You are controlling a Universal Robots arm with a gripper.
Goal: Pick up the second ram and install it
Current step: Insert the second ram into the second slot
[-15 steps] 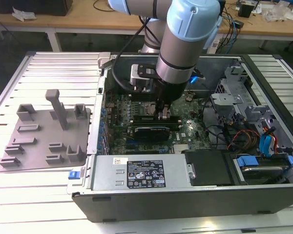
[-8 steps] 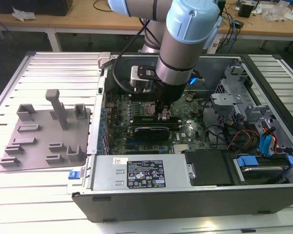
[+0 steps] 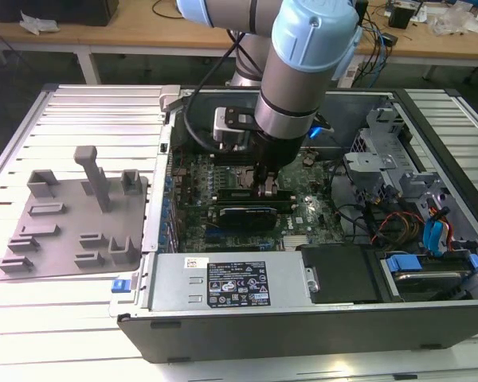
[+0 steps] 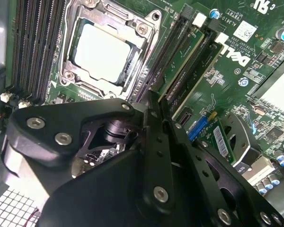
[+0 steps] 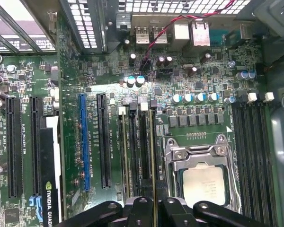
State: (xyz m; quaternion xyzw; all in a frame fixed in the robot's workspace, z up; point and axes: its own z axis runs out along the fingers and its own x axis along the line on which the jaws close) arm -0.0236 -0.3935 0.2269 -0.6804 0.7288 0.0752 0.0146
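The arm reaches down from the top centre of the exterior view into the open computer case (image 3: 430,318), which fills the middle and right of that frame on the slatted bench (image 3: 72,318). The claw (image 3: 264,189) sits low over the green main board (image 3: 303,215), just below the frame's centre, right above the memory slots.

In the first wrist view the black claw (image 5: 154,210) fills the bottom edge, its fingers (image 5: 173,213) pressed together on the second ram (image 5: 153,156). The stick shows there edge-on, as a thin line running up the middle of the frame from between the fingertips, lying along one of the dark slots just left of the processor socket (image 5: 201,175). Whether it is fully seated in the slot cannot be told.

In the second wrist view the claw (image 4: 154,118) takes up the lower half of the frame, and the same thin stick (image 4: 180,71) runs from its tip towards the upper right, along the slots beside the socket (image 4: 104,47) in the upper left. Another green memory stick (image 4: 201,68) lies in a neighbouring slot just to the right of it.

At the left of the exterior view a grey plastic holder tray (image 3: 72,231) with upright pegs rests on the bench, right beside the case
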